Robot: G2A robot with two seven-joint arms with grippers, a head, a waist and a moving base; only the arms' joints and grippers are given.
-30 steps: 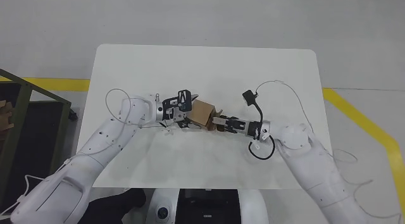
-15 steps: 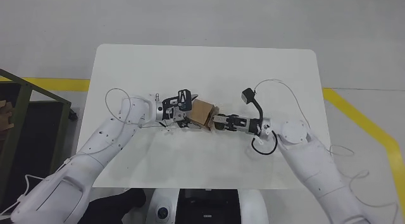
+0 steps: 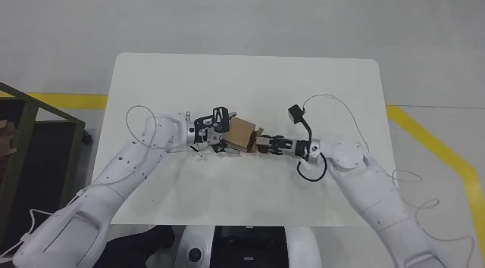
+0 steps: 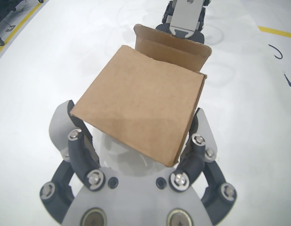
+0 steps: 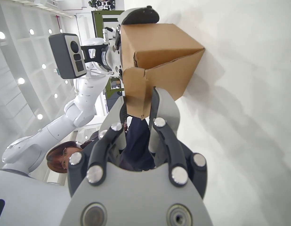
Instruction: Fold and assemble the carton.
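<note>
A small brown carton (image 3: 242, 135) rests near the middle of the white table. My left gripper (image 4: 135, 108) is open around it, one finger (image 4: 65, 121) at each side wall. The carton's end facing away from the left gripper has an open flap (image 4: 173, 48) standing up. My right gripper (image 5: 138, 102) is part open around that flap (image 5: 136, 88), closing on its edge. From the right wrist, the carton body (image 5: 159, 45) lies on the table, and the left gripper's pad (image 5: 139, 16) is at its far side. From above, the right gripper (image 3: 262, 145) meets the carton from the right.
The table (image 3: 151, 79) has bare room on all sides of the carton. A dark green frame (image 3: 23, 132) stands on the floor off the table's left edge. Thin cables (image 3: 345, 109) loop beside each forearm.
The right gripper has shifted slightly left, toward the carton, closing around the flap. The left gripper and carton body have stayed put.
</note>
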